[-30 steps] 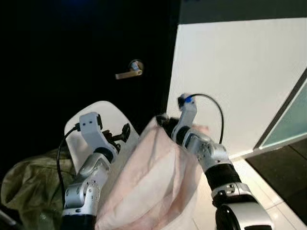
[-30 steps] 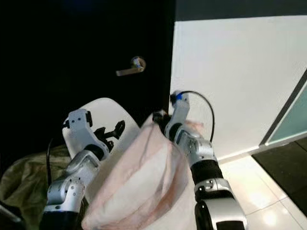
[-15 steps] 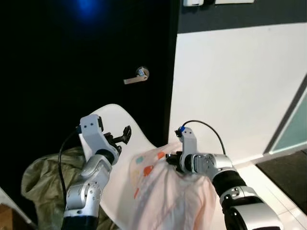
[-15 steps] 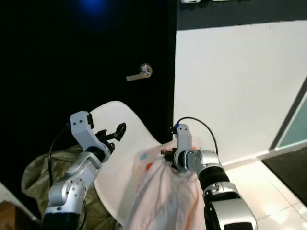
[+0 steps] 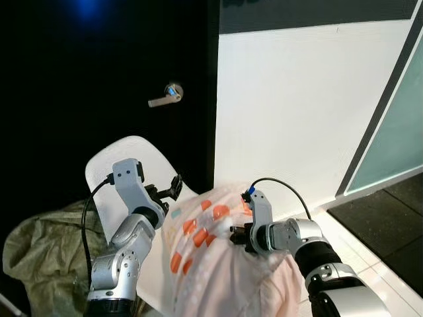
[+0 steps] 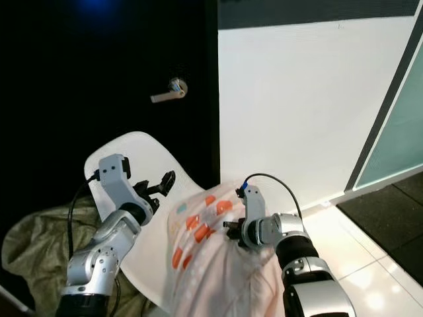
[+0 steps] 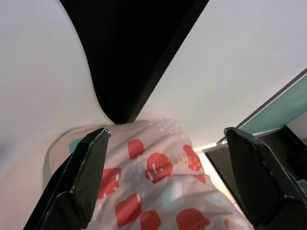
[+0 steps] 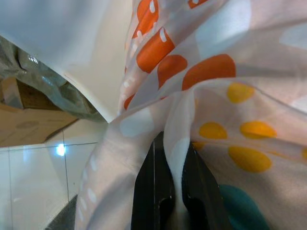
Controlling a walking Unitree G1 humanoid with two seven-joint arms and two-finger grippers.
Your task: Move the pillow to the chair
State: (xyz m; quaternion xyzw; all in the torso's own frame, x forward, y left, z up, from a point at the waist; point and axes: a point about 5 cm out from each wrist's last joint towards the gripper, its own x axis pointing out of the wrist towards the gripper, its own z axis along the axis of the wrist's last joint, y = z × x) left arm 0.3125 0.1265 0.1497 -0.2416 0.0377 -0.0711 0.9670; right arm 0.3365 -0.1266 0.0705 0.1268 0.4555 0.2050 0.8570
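A pale pink pillow (image 5: 225, 264) with orange, yellow and teal spots lies against the white chair (image 5: 125, 155), leaning on its seat and backrest. My right gripper (image 5: 236, 236) is shut on a fold of the pillow's cover near its upper edge; in the right wrist view the fingers (image 8: 168, 189) pinch the fabric. My left gripper (image 5: 173, 186) is raised beside the chair's backrest, just left of the pillow's top corner, open and holding nothing. In the left wrist view its fingers (image 7: 86, 175) stand wide apart above the pillow (image 7: 153, 196).
A black door (image 5: 99, 66) with a silver lever handle (image 5: 165, 98) stands behind the chair. A white wall (image 5: 291, 105) and a teal glass panel (image 5: 396, 132) are to the right. An olive green bag (image 5: 39, 257) lies left of the chair. Glossy white floor tiles (image 6: 370, 257) lie at the right.
My right gripper has lowered the pillow onto the chair, and its spotted side now faces up. The left gripper has stayed open by the backrest. The camera has shifted.
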